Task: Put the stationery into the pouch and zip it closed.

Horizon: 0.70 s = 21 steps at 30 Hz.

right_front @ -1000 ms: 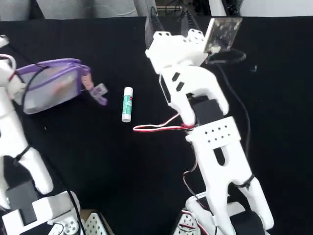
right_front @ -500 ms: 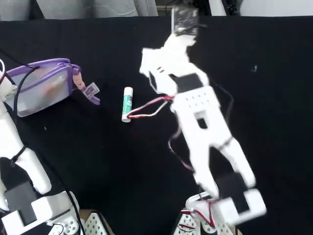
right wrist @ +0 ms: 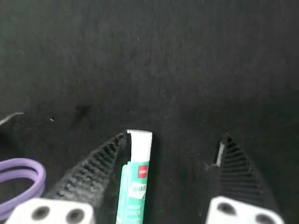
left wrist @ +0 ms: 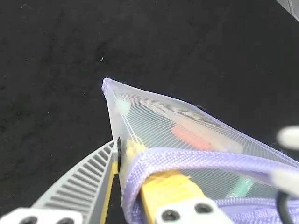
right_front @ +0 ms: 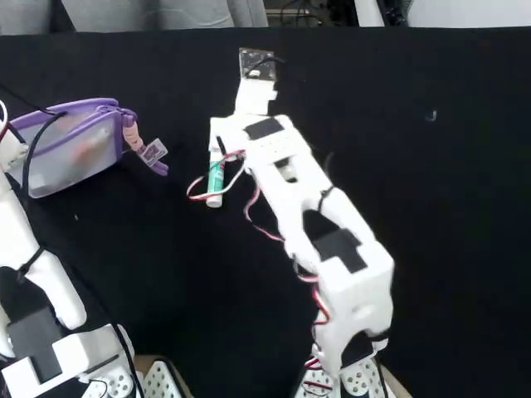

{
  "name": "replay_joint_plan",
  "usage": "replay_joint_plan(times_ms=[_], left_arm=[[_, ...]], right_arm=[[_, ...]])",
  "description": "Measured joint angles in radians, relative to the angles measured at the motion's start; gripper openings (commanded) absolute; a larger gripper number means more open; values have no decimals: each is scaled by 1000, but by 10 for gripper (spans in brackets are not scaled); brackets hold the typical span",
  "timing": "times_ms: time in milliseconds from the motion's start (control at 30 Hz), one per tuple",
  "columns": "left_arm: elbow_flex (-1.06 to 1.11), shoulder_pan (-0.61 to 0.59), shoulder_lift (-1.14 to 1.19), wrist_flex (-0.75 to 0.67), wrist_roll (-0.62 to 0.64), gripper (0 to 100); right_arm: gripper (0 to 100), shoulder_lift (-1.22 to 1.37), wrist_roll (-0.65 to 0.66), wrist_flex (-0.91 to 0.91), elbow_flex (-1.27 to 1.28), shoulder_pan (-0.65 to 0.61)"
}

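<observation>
A clear mesh pouch (right_front: 73,149) with purple trim hangs tilted at the far left, mouth upward. My left gripper (left wrist: 125,161) is shut on the pouch's (left wrist: 187,133) rim, its yellow finger inside and the grey finger outside. An orange item and a green item show through the mesh. A green and white glue stick (right_front: 215,181) lies on the black table, right of the pouch. My right gripper (right wrist: 174,140) stands open over the glue stick (right wrist: 136,179), which lies between the fingers, close against one of them. In the high view my right gripper (right_front: 218,156) covers the stick's far end.
The pouch's purple zip pull with a tag (right_front: 154,153) dangles toward the glue stick, and its purple loop (right wrist: 21,179) lies beside my right gripper. Red and white wires (right_front: 199,189) hang off the right arm. The black table (right_front: 448,166) stretches right.
The right arm has swung left from the back middle of the table and come down over the glue stick. The pouch has shifted slightly left in the left gripper.
</observation>
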Motion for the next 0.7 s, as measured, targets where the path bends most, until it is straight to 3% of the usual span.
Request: replay_joint_plan(times_ms=[333,700], left_arm=[[2,0,0,0,0,29],[2,0,0,0,0,29]], right_arm=[[286,299,-5,190,-339,-80],[263,523,-5,404,-694,-84]])
